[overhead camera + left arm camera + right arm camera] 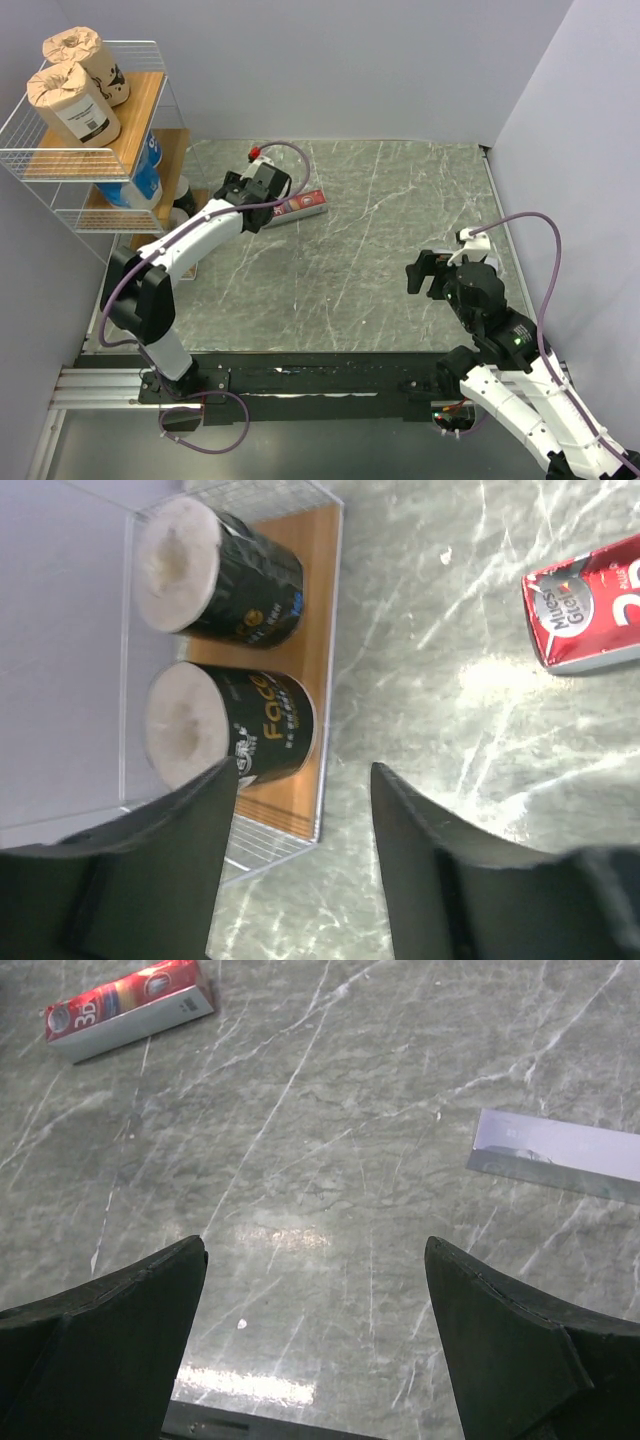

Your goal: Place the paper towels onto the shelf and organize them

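Observation:
The shelf [140,112] stands at the far left. Two kraft-brown paper towels [75,105] lie on its top board and blue-and-white ones [148,182] on the middle tier. In the left wrist view two dark rolls [240,720] lie side by side on the lowest wooden board [318,570]. My left gripper [240,192] [305,780] hovers just off that board's edge, open, nothing between its fingers. Far from the shelf, at the right of the table, my right gripper [425,272] [315,1250] is wide open and empty above the marble.
A flat red box [297,206] [590,605] [130,1010] lies on the marble just right of the left gripper. A pale flat strip [560,1155] lies on the table in the right wrist view. Walls close in on the left, the back and the right.

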Robot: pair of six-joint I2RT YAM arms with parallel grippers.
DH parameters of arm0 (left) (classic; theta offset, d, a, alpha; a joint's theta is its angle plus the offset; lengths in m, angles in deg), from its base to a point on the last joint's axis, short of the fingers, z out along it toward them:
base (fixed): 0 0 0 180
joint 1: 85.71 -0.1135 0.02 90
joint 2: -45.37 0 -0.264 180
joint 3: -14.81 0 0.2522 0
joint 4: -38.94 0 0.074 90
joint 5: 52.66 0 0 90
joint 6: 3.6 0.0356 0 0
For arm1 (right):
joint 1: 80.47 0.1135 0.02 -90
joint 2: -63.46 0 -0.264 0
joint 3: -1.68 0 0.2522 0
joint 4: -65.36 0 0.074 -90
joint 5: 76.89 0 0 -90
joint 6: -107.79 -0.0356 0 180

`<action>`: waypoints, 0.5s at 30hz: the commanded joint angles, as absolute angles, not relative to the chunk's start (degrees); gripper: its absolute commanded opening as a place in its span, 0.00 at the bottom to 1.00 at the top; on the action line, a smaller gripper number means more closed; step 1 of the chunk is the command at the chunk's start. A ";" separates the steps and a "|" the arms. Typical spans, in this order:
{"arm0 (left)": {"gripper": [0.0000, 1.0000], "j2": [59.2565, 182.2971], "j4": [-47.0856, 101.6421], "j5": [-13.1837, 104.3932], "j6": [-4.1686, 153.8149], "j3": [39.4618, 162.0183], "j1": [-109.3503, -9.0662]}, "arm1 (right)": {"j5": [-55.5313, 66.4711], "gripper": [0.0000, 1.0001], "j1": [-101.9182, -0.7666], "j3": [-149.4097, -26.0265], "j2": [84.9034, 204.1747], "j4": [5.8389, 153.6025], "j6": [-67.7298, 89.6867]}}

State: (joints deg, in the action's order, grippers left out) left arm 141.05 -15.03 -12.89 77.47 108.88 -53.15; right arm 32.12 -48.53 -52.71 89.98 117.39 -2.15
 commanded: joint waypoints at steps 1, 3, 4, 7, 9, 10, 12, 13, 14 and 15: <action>0.55 142.56 -15.51 -7.75 77.53 107.49 -58.62 | 32.27 0.97 -48.74 -56.21 89.74 117.36 -3.21; 0.55 143.89 -16.48 -6.78 77.61 107.32 -60.12 | 31.92 0.97 -48.74 -55.86 88.86 117.27 -3.83; 0.55 145.20 -16.83 -6.86 77.35 107.23 -61.00 | 31.75 0.97 -48.83 -55.68 88.51 117.18 -4.00; 0.56 147.05 -17.54 -7.57 76.47 107.06 -62.15 | 30.52 0.97 -48.83 -55.33 87.54 116.66 -4.18; 0.57 147.85 -17.72 -6.34 76.04 106.88 -63.12 | 30.34 0.97 -48.74 -55.76 87.01 116.83 -3.83; 0.57 148.55 -17.80 -6.60 75.86 106.53 -64.08 | 30.60 0.97 -48.74 -56.03 86.93 116.92 -3.74; 0.58 149.25 -18.07 -7.30 75.16 106.27 -64.87 | 31.21 0.97 -48.74 -56.56 86.49 117.62 -3.39; 0.58 149.95 -18.59 -7.30 75.07 106.27 -65.83 | 31.39 0.97 -48.83 -56.73 86.31 117.88 -3.30; 0.59 150.31 -18.77 -7.57 74.54 106.44 -66.45 | 31.57 0.97 -48.74 -56.82 85.70 117.89 -3.04; 0.59 150.66 -19.21 -7.83 74.28 106.62 -66.98 | 31.65 0.97 -48.74 -56.82 85.35 117.97 -2.95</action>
